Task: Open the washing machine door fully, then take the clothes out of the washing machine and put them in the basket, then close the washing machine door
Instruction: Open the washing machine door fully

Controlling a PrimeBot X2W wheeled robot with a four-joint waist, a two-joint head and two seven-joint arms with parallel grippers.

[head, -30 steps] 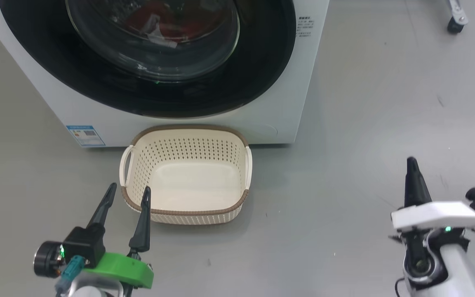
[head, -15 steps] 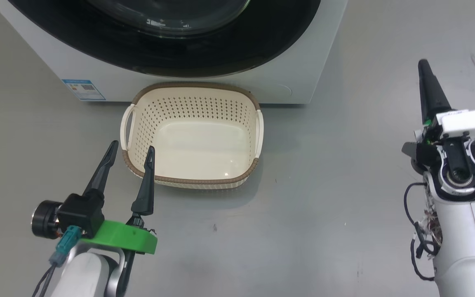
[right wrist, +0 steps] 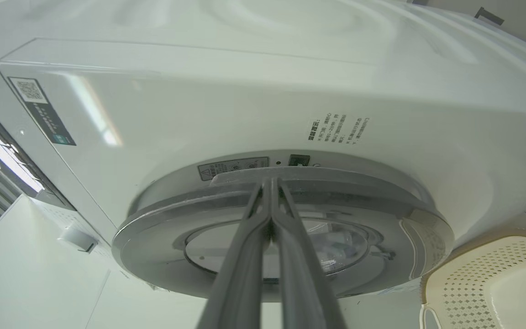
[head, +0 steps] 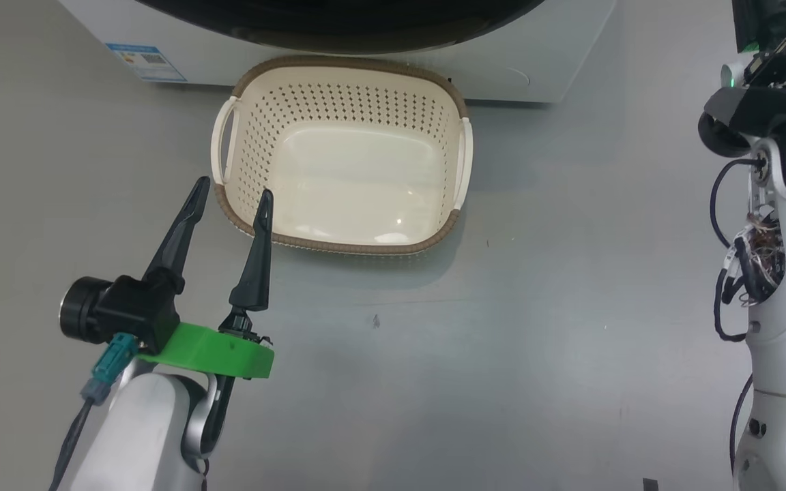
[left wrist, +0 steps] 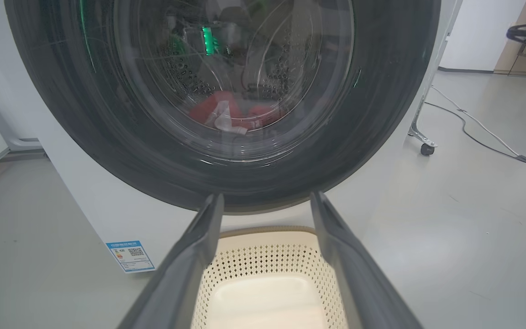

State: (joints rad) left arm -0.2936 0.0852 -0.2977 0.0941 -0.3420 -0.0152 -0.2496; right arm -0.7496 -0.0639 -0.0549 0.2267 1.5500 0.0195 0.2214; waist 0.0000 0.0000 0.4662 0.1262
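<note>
The glossy black-rimmed door (left wrist: 372,114) sits closed, red clothes (left wrist: 203,109) showing behind its glass. The left gripper (head: 235,187) is spread wide and empty; the right gripper (right wrist: 270,183) is pinched together on nothing.

The left gripper (head: 235,191) sits low on the left, its two dark fingers spread wide apart. The right gripper (right wrist: 270,183) has its fingers pressed flat together. The pale right arm (head: 785,354) stands along the right edge.
</note>
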